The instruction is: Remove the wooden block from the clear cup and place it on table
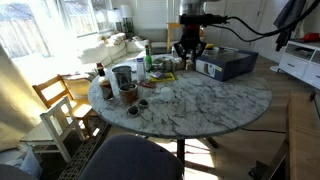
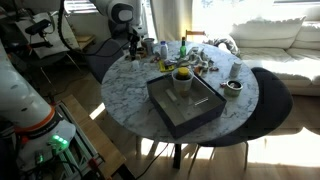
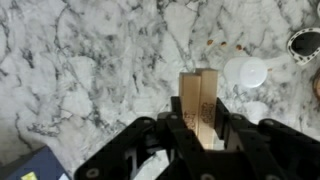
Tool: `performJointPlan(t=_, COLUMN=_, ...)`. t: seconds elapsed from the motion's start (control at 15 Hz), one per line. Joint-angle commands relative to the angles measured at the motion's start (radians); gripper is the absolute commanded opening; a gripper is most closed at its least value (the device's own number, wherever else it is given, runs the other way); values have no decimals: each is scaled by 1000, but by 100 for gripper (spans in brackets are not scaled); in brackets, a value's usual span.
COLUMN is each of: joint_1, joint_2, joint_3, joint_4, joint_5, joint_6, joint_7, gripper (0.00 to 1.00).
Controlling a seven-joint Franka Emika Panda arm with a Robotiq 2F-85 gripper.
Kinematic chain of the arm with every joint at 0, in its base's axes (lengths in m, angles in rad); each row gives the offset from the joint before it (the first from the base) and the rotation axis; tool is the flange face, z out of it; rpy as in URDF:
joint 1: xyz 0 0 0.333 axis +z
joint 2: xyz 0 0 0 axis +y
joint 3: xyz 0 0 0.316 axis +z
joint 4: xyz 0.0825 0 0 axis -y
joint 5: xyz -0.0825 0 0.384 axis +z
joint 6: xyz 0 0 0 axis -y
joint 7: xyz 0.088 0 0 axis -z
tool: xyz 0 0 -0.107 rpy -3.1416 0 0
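we saw the fingers [image 3: 179, 133] closed on two wooden blocks side by side over the marble tabletop [image 3: 80, 60], toward its far side.

wooden blocks [image 3: 200, 100]: light-brown wood, matt, visible grain. bench [image 3: 80, 60]: smooth marble-look top, white-grey veining. jaws: matt black.

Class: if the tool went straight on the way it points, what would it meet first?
Probably bare table, touched first by the wooden blocks the tool holds; height unclear.
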Motion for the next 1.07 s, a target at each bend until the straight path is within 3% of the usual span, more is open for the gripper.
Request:
performJointPlan(t=0.0, joint_1=-55, joint_2=-78, joint_3=-30, joint_4=-107, joint_5=1, joint_6=24, joint_7=80, gripper=8)
performJointPlan(t=0.4, joint_1=-110, joint_2=30, joint_3=-68, joint_4=-88, joint_5=-25, joint_6=97, joint_7=159, gripper=8)
performJointPlan(t=1.0, joint_1=-90, joint_2=236, joint_3=-85, joint_4=15, joint_5=-59, joint_6=163, joint_7=200, gripper=8)
